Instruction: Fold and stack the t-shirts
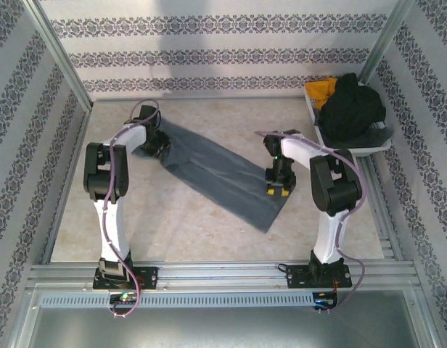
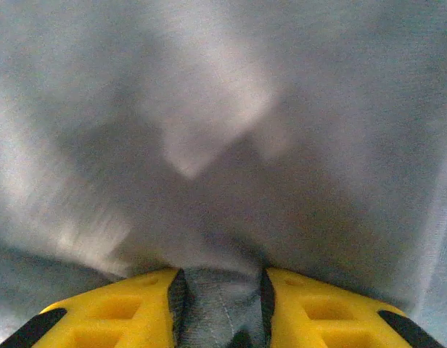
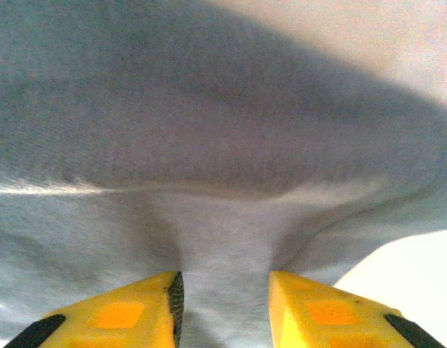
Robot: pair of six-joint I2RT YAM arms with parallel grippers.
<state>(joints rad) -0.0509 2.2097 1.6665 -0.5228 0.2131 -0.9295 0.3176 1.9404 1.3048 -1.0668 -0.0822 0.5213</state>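
The slate blue-grey t-shirt (image 1: 216, 170) lies as a long folded band running diagonally across the table, from upper left to lower right. At its upper-left end my left gripper (image 1: 154, 145) is part open over it, and bunched grey cloth (image 2: 223, 145) sits between the yellow fingers (image 2: 222, 304). My right gripper (image 1: 278, 190) is part open over the band's right edge near its lower end. In the right wrist view the cloth (image 3: 209, 145) funnels down between the jaws (image 3: 225, 304). The black t-shirt (image 1: 350, 109) lies crumpled on the tray, with the mustard yellow t-shirt (image 1: 321, 90) behind it.
A white plastic tray (image 1: 368, 150) stands at the back right against the enclosure wall. Patterned walls and metal rails close in the table on three sides. Bare tabletop (image 1: 187, 225) lies in front of the band.
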